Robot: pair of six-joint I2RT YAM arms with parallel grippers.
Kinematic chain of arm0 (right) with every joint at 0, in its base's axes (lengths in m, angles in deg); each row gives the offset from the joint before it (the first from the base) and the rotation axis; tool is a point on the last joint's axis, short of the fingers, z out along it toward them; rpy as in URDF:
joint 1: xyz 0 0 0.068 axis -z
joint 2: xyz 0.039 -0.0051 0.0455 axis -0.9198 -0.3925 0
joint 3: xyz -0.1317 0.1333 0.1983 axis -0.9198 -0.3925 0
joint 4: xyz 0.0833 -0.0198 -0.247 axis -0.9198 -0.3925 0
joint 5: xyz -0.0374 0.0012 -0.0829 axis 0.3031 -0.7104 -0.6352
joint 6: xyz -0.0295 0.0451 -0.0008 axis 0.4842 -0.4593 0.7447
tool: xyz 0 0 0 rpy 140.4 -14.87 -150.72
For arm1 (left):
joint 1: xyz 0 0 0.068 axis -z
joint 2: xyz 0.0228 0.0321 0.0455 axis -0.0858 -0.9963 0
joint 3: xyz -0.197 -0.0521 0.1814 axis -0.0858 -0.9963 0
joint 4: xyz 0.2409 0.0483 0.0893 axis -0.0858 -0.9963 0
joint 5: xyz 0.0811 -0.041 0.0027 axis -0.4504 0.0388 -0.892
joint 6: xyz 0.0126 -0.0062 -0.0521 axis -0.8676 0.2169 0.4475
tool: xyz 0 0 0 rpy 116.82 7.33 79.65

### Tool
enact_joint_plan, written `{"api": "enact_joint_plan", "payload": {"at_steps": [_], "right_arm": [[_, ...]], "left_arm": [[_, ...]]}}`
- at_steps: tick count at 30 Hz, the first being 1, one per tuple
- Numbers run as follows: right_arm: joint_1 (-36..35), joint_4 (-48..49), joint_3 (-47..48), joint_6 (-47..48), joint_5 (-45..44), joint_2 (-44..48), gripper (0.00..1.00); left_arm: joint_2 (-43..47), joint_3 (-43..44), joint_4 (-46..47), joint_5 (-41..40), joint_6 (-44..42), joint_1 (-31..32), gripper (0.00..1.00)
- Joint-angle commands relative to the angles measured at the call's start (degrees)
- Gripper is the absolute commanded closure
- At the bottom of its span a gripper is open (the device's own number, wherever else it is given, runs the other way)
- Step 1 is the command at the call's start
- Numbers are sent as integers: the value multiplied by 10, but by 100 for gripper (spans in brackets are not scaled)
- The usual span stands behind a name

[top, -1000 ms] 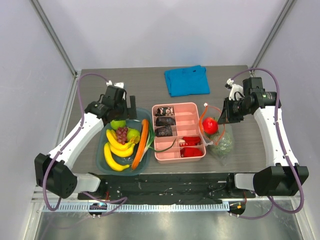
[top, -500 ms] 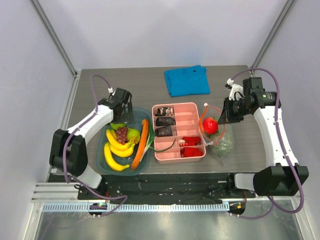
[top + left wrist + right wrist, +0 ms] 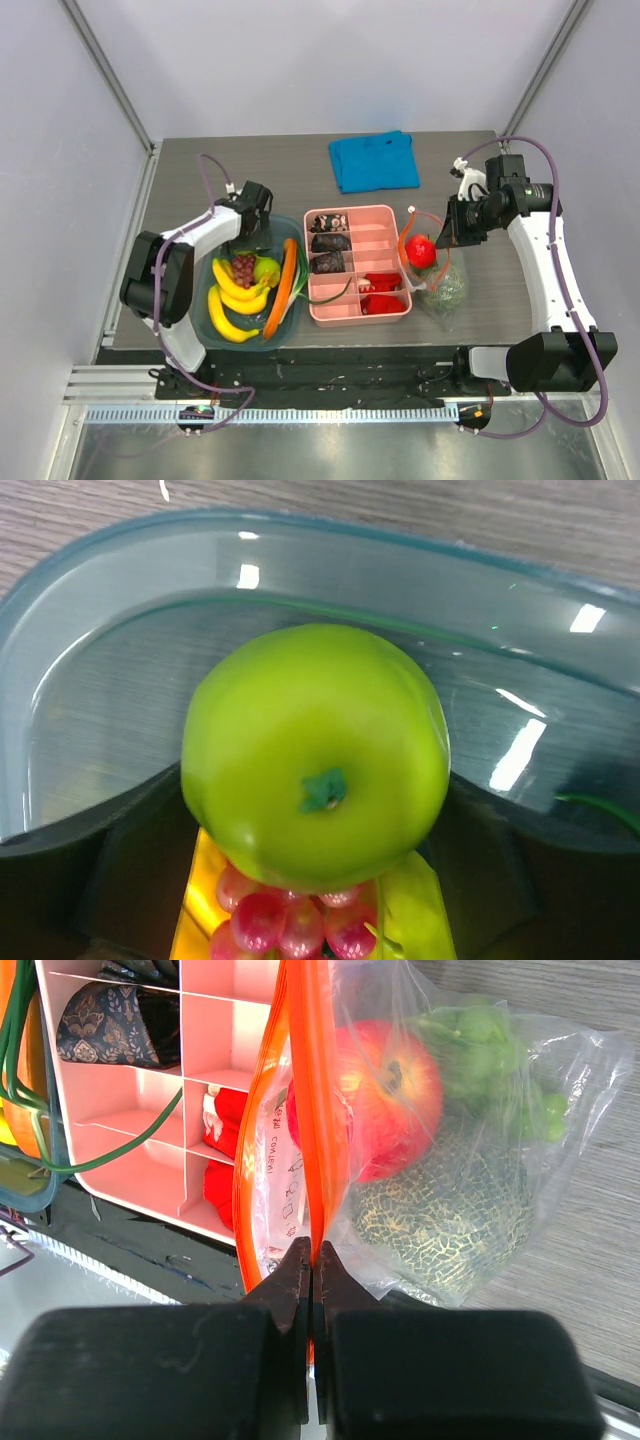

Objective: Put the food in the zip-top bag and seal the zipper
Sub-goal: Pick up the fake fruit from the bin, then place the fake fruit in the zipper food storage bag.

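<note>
Left hand [image 3: 248, 228] is down over the far end of the teal tray [image 3: 100, 630], on the left side of the bench [image 3: 200, 165]. In the wrist view the green apple [image 3: 315, 755] sits dead centre between its fingers [image 3: 60, 900], stem end facing the camera. The apple rests just beyond the purple grape bunch [image 3: 290, 925] and the bananas [image 3: 232, 300]. The fingers are spread wide on either side of the apple. Can't tell if they touch it (the edges are blurred), so grip is unconfirmed.

Right hand [image 3: 312, 1260] is pinched shut on the zipper [image 3: 305, 1080]. The jaws hold only the right strip and the left one bows away from it, so the mouth gapes there. The zip-top bag [image 3: 570, 1090] lies on the bench just right of the pink divided box [image 3: 385, 215], toward the near-right. Inside the bag are the red fruit [image 3: 395, 1090], the melon [image 3: 440, 1225] and a green bunch [image 3: 480, 1040]. The melon is nearest the bench's near edge and the red fruit is just beyond it.
</note>
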Motion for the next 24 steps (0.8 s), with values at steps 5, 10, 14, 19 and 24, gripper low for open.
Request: {"api": "enact_joint_plan", "payload": {"at_steps": [5, 10, 14, 19, 24], "right_arm": [[-1, 2, 4, 10, -7, 11, 99], [-1, -1, 5, 11, -7, 9, 99], [-1, -4, 9, 16, -11, 7, 99], [-1, -10, 19, 18, -34, 5, 99], [-1, -9, 27, 16, -74, 7, 99]], "left_arm": [[124, 35, 19, 25, -22, 0, 42], [177, 73, 8, 73, -65, 24, 53], [197, 117, 61, 155, -95, 102, 53], [165, 163, 153, 298, -60, 217, 54], [95, 191, 242, 363, -15, 303, 55]]}}
